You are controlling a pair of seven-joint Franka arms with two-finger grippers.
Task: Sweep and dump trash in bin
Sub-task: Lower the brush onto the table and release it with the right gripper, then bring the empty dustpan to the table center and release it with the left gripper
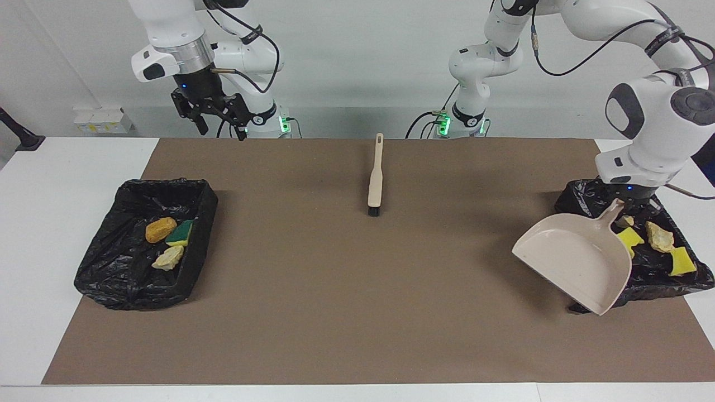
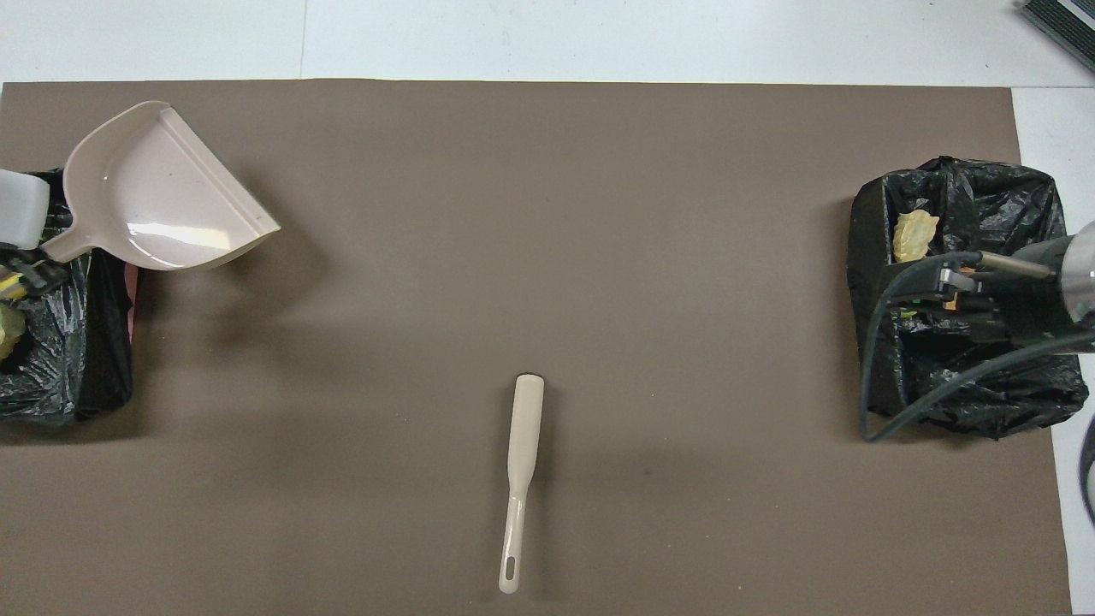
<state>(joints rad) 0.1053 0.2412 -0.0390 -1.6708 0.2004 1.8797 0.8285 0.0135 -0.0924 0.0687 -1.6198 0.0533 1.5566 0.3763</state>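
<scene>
The right claw (image 1: 219,121) hangs open and empty in the air at its own end of the worktop (image 1: 33,234). The brush (image 1: 375,180) lies mid-mat. Trash (image 1: 166,237) sits in both black-lined bins (image 1: 125,262). The left claw (image 1: 630,202), over the bin at its end, is closed on the dustpan (image 1: 575,259) handle.

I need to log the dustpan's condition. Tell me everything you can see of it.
The dustpan is pale beige, smooth and glossy like plastic: a wide shallow scoop with raised side walls and a short handle. It looks empty. It is held up off the brown mat, tilted, its open lip toward the middle of the table, partly over the edge of the bin at the left arm's end. The left gripper is shut on its handle; nothing else touches it.
</scene>
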